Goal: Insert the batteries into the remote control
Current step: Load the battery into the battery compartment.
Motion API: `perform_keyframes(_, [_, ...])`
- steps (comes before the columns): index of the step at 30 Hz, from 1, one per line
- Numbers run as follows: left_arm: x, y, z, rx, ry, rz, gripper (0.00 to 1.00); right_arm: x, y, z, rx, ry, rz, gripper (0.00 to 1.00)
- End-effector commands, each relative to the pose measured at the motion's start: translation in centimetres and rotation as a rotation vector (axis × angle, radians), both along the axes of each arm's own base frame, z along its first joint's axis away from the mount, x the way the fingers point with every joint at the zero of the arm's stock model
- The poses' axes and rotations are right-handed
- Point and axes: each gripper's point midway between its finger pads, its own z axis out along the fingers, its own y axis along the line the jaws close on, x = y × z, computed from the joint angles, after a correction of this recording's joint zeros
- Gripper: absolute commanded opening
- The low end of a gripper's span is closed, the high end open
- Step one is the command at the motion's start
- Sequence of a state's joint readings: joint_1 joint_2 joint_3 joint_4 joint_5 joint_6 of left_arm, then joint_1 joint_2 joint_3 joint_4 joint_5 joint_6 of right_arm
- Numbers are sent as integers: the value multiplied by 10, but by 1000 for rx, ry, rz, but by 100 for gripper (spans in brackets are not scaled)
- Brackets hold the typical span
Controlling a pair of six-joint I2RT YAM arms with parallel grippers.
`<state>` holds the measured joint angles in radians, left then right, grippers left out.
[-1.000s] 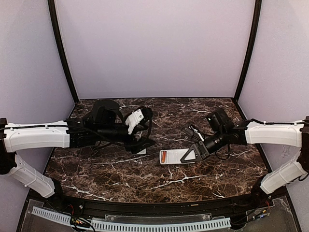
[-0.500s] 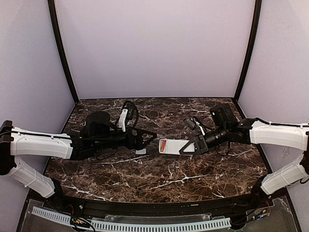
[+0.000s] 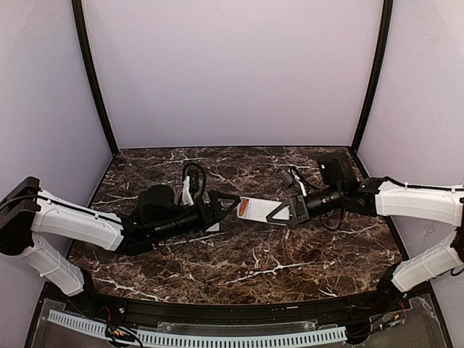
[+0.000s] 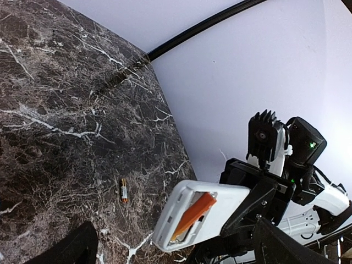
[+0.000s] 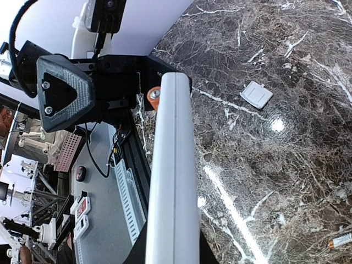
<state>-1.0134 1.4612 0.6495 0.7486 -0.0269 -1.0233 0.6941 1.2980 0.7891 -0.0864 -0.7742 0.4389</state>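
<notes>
My right gripper [image 3: 279,212] is shut on the white remote control [image 3: 254,209] and holds it above the table, back side up and compartment open. It shows edge-on in the right wrist view [image 5: 171,181]. An orange-red battery [image 4: 192,215] lies tilted in the compartment [image 4: 220,212], one end sticking out. My left gripper [image 3: 229,204] is open, its fingers [image 4: 71,250] spread wide just off the remote's battery end. A second battery [image 4: 124,190] lies loose on the marble table; it also shows in the right wrist view [image 5: 341,240].
The small white battery cover [image 5: 257,94] lies flat on the table; in the top view [image 3: 212,227] it sits under my left arm. Black frame posts [image 3: 94,80] and lilac walls enclose the table.
My right gripper raised the remote a little higher above the table. My left gripper turned, its open fingers now meeting the remote's battery end.
</notes>
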Motion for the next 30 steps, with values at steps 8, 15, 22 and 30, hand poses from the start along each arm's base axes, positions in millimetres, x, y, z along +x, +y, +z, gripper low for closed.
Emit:
perform_keyframes(8, [14, -4, -6, -70, 63, 121, 93, 7, 7, 9, 34, -11, -12, 0])
perform_keyframes(15, [16, -14, -7, -99, 68, 115, 92, 8, 7, 5, 22, -1, -22, 0])
perform_keyframes(22, [18, -21, 3, -208, 63, 118, 90, 12, 6, 1, 12, 4, -50, 0])
perform_keyframes(30, [17, -27, 2, -253, 87, 125, 87, 15, 7, 0, 24, 5, -70, 0])
